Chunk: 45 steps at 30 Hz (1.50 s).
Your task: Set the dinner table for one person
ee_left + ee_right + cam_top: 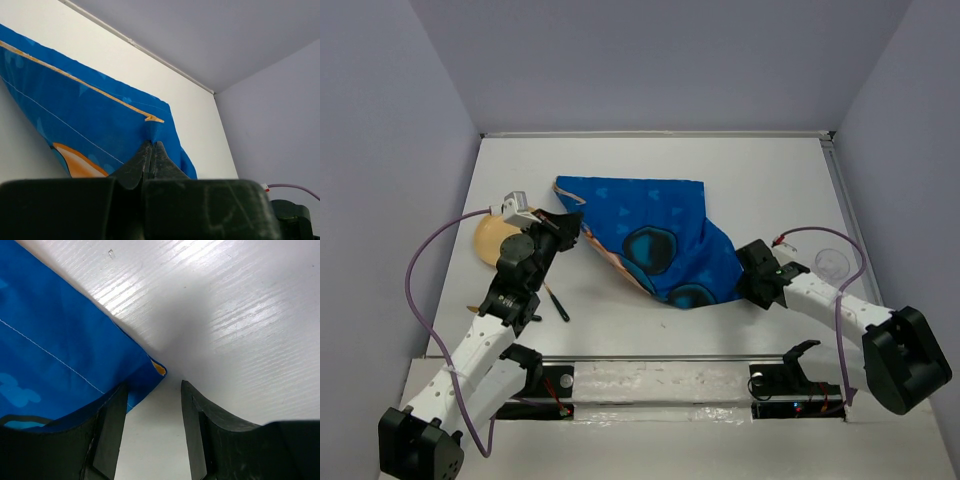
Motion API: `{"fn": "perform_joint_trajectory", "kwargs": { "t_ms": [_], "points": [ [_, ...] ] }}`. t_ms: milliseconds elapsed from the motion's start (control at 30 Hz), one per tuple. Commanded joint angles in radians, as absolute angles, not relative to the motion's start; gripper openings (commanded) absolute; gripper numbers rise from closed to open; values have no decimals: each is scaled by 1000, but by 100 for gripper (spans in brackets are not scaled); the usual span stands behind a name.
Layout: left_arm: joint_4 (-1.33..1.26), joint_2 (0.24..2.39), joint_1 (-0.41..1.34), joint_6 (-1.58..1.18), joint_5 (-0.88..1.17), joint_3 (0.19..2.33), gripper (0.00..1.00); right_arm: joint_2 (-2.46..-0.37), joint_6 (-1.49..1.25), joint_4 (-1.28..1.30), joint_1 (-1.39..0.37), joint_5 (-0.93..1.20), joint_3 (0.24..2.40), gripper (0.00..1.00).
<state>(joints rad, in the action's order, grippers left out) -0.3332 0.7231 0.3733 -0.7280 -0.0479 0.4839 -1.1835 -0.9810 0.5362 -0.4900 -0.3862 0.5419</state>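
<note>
Desk (760, 180) = white top filling mid of top view, just ahead of arm bases, grey walls round it. Blue cartoon placemat (650, 235) lies on it about centre, rumpled and folded over itself, not flat.

L tool (152, 146) pressed together, pinching mat's far-left corner by the orange trim; corner looks lifted off the desk. R tool (152, 390) spread, low over desk at mat's near-right corner; the corner sits in the gap close to one finger, nothing gripped.

Other items off to the sides:
- tan round dish (492, 240), left, partly hidden behind L arm
- thin dark utensil (558, 303), near-left, type can't tell
- clear cup (833, 262), by right edge

None of them on or beside the mat.

Progress, my read: early. Step in hand is spreading the mat, half set up w/ one corner held. Left to do:
- R tool to close on its corner
- pull mat flat and square
- dish onto mat
- utensil and cup alongside
</note>
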Motion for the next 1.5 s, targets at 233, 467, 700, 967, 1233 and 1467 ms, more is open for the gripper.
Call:
{"fn": "perform_joint_trajectory", "kwargs": {
  "t_ms": [233,467,700,967,1233,1467],
  "points": [
    [-408,707,380,-732,-46,469,0,-1227,-1006,405,-474,-356,514,43],
    [-410,718,380,-733,-49,474,0,-1187,-1003,399,-474,-359,503,22],
    [-394,721,380,-729,-54,492,0,-1120,-989,387,-474,-382,494,0],
    [-289,641,380,-672,-98,687,0,-683,-769,452,-474,-426,680,0],
    [-236,606,380,-646,-146,896,0,-620,-537,566,-474,-509,1120,0],
    [-273,623,382,-650,-170,968,0,-725,-404,566,-474,-587,1361,0]
  ]
}}
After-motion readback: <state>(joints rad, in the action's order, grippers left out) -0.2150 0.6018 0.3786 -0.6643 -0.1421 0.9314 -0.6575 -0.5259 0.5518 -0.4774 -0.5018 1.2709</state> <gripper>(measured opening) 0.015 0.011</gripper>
